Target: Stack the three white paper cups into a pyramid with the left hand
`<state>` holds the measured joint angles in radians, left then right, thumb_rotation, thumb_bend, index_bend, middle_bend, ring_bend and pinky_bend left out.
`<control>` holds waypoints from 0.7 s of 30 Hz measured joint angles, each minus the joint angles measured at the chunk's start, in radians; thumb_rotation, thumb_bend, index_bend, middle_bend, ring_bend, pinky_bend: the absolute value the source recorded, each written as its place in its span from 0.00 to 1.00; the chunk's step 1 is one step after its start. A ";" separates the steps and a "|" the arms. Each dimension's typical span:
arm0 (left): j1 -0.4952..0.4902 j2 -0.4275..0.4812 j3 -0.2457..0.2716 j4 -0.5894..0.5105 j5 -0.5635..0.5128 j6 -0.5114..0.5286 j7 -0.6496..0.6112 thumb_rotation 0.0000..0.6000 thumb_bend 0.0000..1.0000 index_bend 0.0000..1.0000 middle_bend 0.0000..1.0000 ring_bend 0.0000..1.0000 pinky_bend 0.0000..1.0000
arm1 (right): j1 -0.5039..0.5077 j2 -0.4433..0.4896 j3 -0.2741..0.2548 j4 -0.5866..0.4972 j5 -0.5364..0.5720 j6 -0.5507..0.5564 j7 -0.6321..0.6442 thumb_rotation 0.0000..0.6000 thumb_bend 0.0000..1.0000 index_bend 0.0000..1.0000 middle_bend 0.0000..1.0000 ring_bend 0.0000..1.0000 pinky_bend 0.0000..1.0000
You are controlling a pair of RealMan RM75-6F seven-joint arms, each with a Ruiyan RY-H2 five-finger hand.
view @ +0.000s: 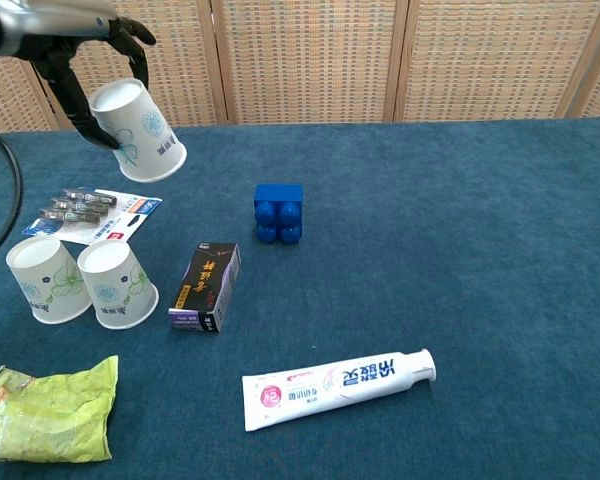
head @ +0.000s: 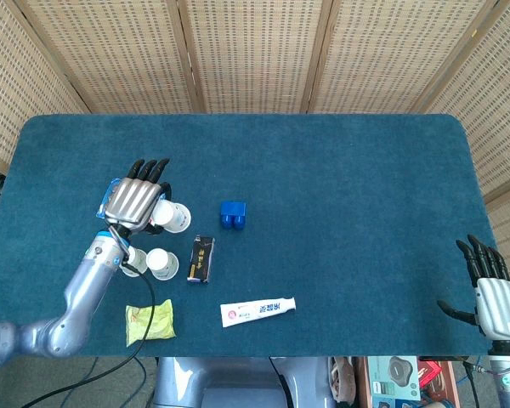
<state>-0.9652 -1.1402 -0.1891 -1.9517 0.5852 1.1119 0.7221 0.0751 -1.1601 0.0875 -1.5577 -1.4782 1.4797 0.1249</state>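
Left hand (view: 75, 70) fingers pinch third cup (view: 138, 130) aloft, tilted. Next: lower it onto cup pair (view: 85, 282) at seven o'clock.

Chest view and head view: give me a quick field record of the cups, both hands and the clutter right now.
lifted cup: white paper cup, tilted, in the air, gripped by left hand
base cups: two upside-down cups side by side on the blue table
pyramid: not yet built
right hand: holds nothing, fingers apart
clutter: blue block, dark box, toothpaste tube, battery pack, green packet
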 measured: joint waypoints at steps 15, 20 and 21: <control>0.194 0.263 0.173 -0.218 0.319 -0.003 -0.088 1.00 0.16 0.45 0.00 0.00 0.00 | -0.004 -0.001 -0.006 -0.012 -0.014 0.012 -0.018 1.00 0.00 0.00 0.00 0.00 0.00; 0.214 0.246 0.190 -0.173 0.348 -0.031 -0.114 1.00 0.16 0.45 0.00 0.00 0.00 | -0.005 -0.002 -0.006 -0.013 -0.015 0.015 -0.020 1.00 0.00 0.00 0.00 0.00 0.00; 0.215 0.240 0.191 -0.164 0.349 -0.036 -0.116 1.00 0.16 0.45 0.00 0.00 0.00 | -0.005 -0.002 -0.006 -0.013 -0.014 0.015 -0.021 1.00 0.00 0.00 0.00 0.00 0.00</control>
<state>-0.7497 -0.9001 0.0021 -2.1162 0.9338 1.0757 0.6061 0.0699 -1.1624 0.0816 -1.5708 -1.4926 1.4947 0.1042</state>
